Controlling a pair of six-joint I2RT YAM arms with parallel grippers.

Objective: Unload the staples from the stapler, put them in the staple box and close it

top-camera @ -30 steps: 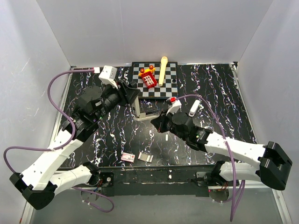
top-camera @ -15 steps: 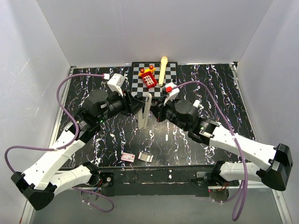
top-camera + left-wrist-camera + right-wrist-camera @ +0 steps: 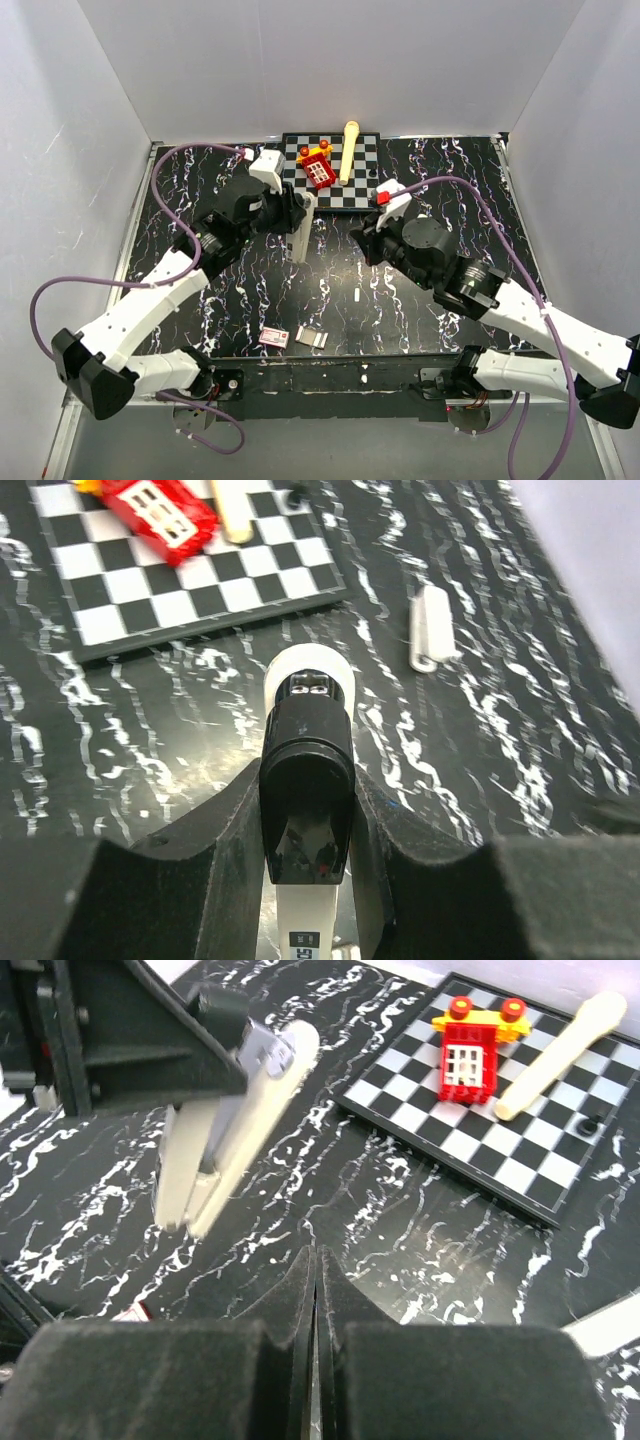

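One stapler (image 3: pixel 300 236) is up above the tabletop (image 3: pixel 450 170), pinched in the left end effector (image 3: pixel 308 825), at 7 o'clock of the checkered board (image 3: pixel 365 165). The right end effector (image 3: pixel 316 1275) is closed and empty. The stapler looks hard, light and slippery, so hold its long sides.

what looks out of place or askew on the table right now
The stapler is not lying flat: the left gripper holds it steeply tilted. A small white strip, perhaps the staples, lies loose on the black table nearby. The right gripper is shut and empty.
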